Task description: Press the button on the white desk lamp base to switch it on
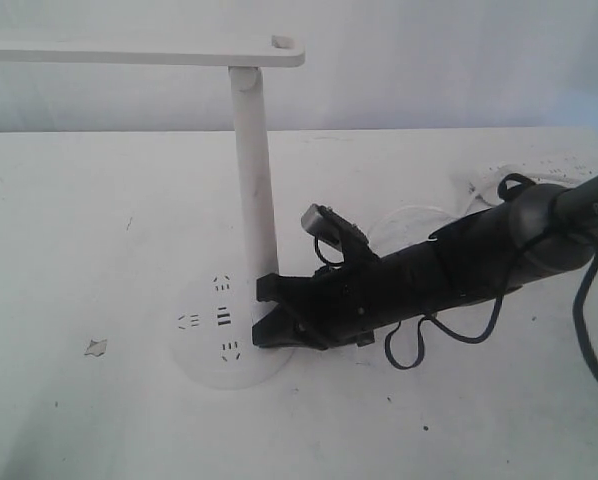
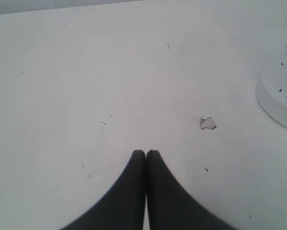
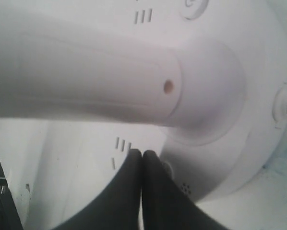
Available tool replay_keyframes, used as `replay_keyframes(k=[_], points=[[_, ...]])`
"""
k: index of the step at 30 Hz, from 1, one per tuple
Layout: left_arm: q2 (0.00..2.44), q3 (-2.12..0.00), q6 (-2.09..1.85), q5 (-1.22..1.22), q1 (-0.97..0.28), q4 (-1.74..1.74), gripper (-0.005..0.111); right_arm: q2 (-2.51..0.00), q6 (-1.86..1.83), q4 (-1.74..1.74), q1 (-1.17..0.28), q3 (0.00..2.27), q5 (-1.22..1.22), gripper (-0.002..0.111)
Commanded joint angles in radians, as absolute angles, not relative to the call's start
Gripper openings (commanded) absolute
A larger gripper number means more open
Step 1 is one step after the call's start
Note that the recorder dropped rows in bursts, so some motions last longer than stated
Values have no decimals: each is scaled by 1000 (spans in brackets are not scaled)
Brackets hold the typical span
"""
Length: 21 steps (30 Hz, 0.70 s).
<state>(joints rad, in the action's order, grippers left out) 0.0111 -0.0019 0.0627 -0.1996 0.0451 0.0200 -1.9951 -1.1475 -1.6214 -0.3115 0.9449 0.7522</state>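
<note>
On white desk lamp base (image 1: 201, 352), close beside post (image 1: 254, 180): my right gripper (image 3: 142, 152), fingers pressed together, nothing held, tips low at base top. Button (image 3: 168, 168) just beside tips, partly hidden by one finger. My left gripper (image 2: 146, 152) likewise closed, empty, over table (image 2: 86, 72), apart from base.

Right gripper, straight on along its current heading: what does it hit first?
Most likely the base, just at the foot of the post; the right gripper has its shut tips pointing at it from close by. Depth is unclear.
</note>
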Motion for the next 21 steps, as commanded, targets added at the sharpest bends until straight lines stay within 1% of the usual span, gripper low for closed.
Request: replay_keyframes(k=[1,7,21], points=[[12,0,63,-197,47,16,0,-1986,-1167,-1621,-314,955,737,0],[12,0,63,-197,47,16,0,-1986,-1167,-1611,-314,989,740,0],[12,0,63,-197,47,16,0,-1986,-1137,-1505,-314,989,690,0]])
